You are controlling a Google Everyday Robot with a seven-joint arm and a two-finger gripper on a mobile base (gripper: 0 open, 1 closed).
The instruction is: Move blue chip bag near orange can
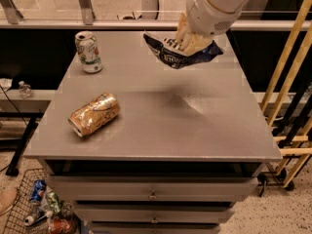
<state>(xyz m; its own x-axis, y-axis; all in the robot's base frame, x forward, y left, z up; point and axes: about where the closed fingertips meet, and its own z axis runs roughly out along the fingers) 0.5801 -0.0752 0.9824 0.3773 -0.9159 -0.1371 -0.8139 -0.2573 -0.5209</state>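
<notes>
The blue chip bag (178,54) is dark navy with white lettering and hangs in the air above the back middle of the grey table (195,126). My gripper (190,42) is shut on the bag from above, under the white arm. The orange can (94,114) lies on its side near the table's front left, well apart from the bag. The bag's shadow falls on the table's middle.
A white-and-green can (88,51) stands upright at the table's back left. Drawers sit under the tabletop. A wire basket (29,213) with cans is on the floor at the left. Yellow rails (287,82) stand at the right.
</notes>
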